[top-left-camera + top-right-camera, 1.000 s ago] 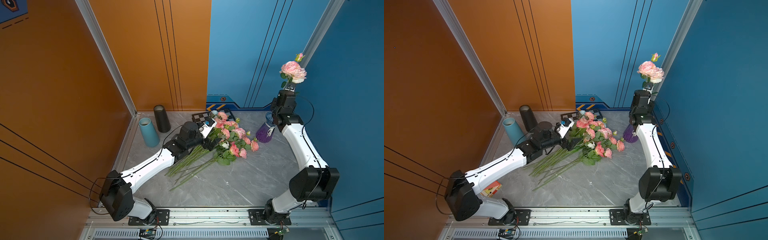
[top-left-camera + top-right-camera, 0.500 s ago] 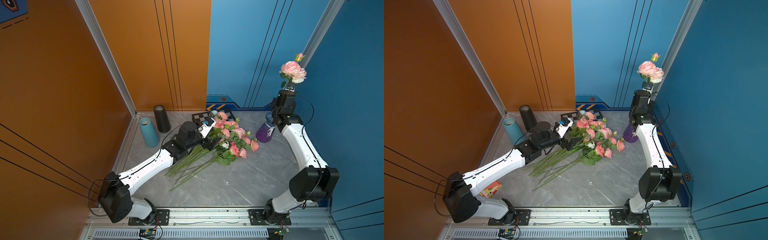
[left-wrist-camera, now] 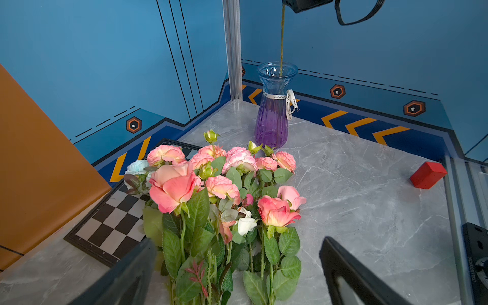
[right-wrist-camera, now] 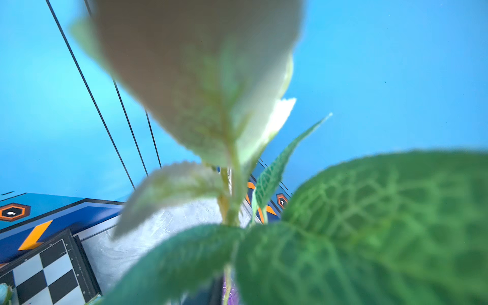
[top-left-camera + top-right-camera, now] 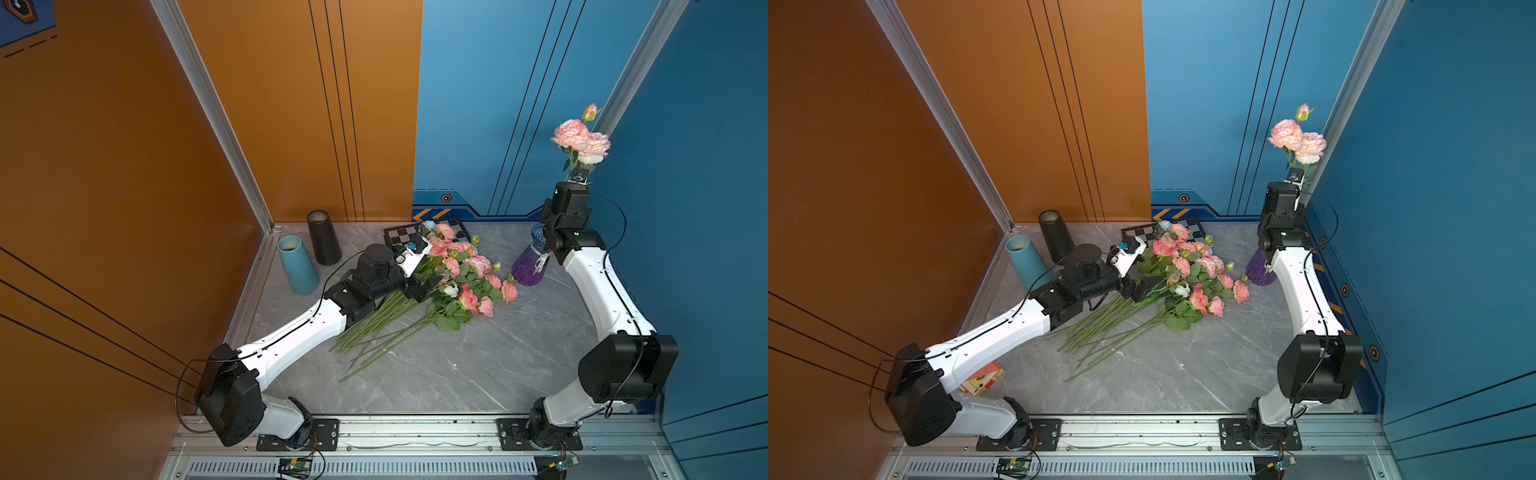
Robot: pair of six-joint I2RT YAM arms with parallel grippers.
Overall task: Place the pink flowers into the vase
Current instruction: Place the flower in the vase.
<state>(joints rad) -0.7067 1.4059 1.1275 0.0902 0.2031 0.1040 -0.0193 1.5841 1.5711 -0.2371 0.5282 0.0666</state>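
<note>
Spread wide, the left end effector (image 3: 237, 241) flanks the pink flowers (image 3: 224, 184) heaped on the bench (image 3: 356, 198) ahead of it, light, floppy and probably best pinched on their firmer bare stems, while one stem (image 3: 281, 42) runs through the right end effector (image 5: 578, 177), whose grip I cannot tell, into the vase (image 3: 273, 118) beneath.

Ribbed glossy glass vase (image 3: 272, 124), matt cloth-like pink flowers (image 3: 171, 184), smooth marble-look tabletop (image 3: 369, 211).
</note>
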